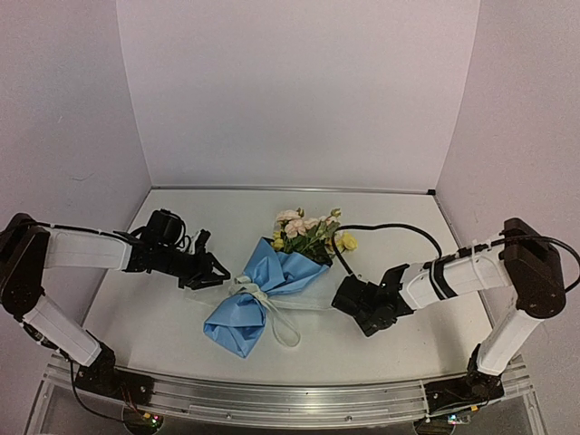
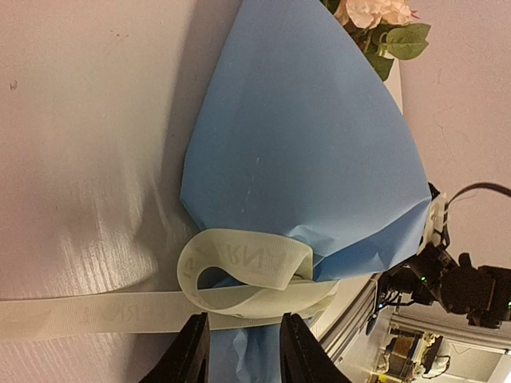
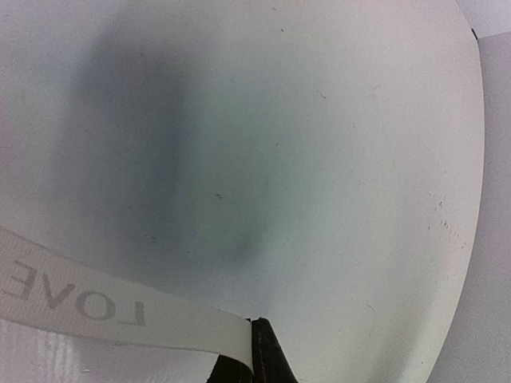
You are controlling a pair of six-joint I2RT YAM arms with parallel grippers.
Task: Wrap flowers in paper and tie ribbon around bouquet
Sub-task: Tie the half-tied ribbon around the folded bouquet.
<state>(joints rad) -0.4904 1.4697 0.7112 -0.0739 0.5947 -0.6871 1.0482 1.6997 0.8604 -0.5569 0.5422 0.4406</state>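
Note:
The bouquet (image 1: 272,285) lies on the table, its light blue paper (image 2: 303,144) pinched at the waist. The flowers (image 1: 306,232) are yellow and pink-cream and stick out at the far end. The cream ribbon (image 1: 255,292) goes round the waist, with a loose loop (image 1: 286,330) trailing toward me. My left gripper (image 2: 243,347) stands open at the left of the waist. A curled ribbon loop (image 2: 247,263) lies just past its tips, with nothing between the fingers (image 2: 188,351). My right gripper (image 3: 252,339) is shut on a lettered ribbon end (image 3: 80,299), on the bouquet's right (image 1: 339,299).
A black cable (image 1: 390,228) arcs over the table behind the right arm. White walls close the table (image 1: 163,326) at the back and on both sides. An aluminium rail (image 1: 290,399) runs along the near edge.

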